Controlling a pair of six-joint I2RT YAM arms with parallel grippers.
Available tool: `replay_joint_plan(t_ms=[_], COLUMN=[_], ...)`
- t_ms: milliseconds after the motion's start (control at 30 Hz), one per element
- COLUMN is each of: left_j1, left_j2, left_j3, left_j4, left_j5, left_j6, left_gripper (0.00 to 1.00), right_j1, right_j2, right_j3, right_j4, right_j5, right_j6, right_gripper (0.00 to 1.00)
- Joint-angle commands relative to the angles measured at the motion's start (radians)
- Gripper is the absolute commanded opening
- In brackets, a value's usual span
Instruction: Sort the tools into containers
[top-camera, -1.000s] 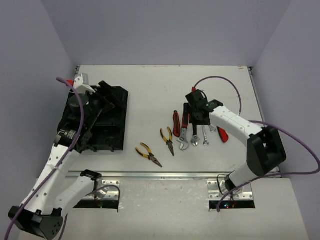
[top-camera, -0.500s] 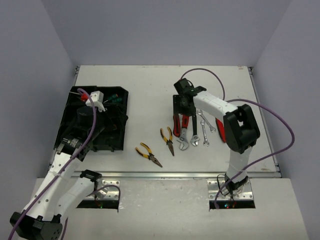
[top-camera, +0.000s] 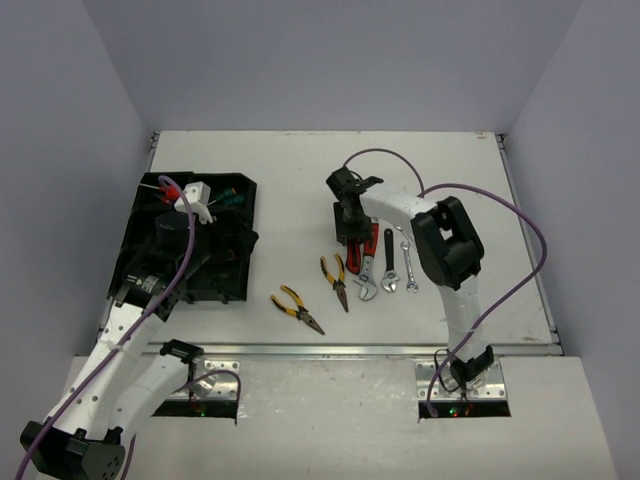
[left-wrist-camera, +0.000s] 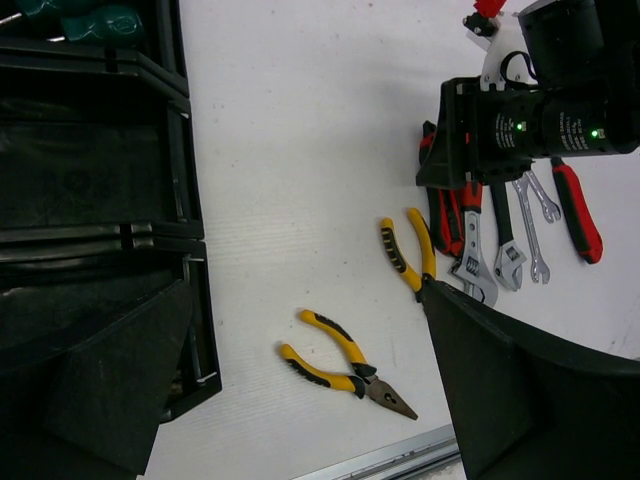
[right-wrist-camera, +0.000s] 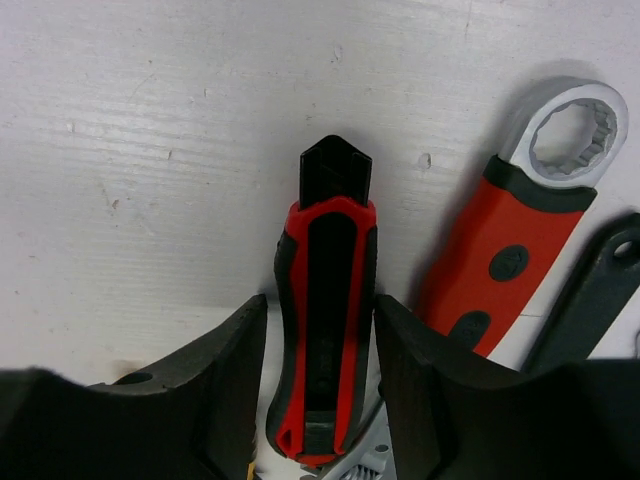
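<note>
Tabletop seen from above. At left, a black organizer tray (top-camera: 243, 235) holds green-handled screwdrivers (left-wrist-camera: 90, 18) in its far compartment. The left gripper (left-wrist-camera: 308, 300) hangs over the tray, fingers wide apart and empty. Two yellow-handled pliers (top-camera: 297, 308) lie mid-table. Right of them, a red-and-black cutter (right-wrist-camera: 325, 320) lies flat at the left end of the tool row, just beside a red-handled wrench (right-wrist-camera: 490, 260). The right gripper (right-wrist-camera: 320, 312) straddles the cutter's handle, fingers apart and close on each side. The cutter looks stiff, fairly light and rubber-gripped, best pinched mid-handle across its width. Half a second ago this gripper stood slightly farther right.
</note>
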Motion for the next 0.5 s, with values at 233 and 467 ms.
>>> replay_joint_plan(t_ms=[233, 467], left_j1=[0.008, 0.007], left_j2=[0.005, 0.008], left_j3=[0.006, -0.087], left_j4=[0.048, 0.232], left_j5=[0.032, 0.293], left_j6=[0.005, -0.213], left_gripper=[1.0, 1.0], right_j1=[-0.003, 0.056], right_j2=[-0.011, -0.279], right_j3=[-0.051, -0.119], right_j4=[0.032, 0.139], right_j5=[-0.014, 0.082], right_j6=[0.004, -0.086], right_gripper=[0.17, 0.0])
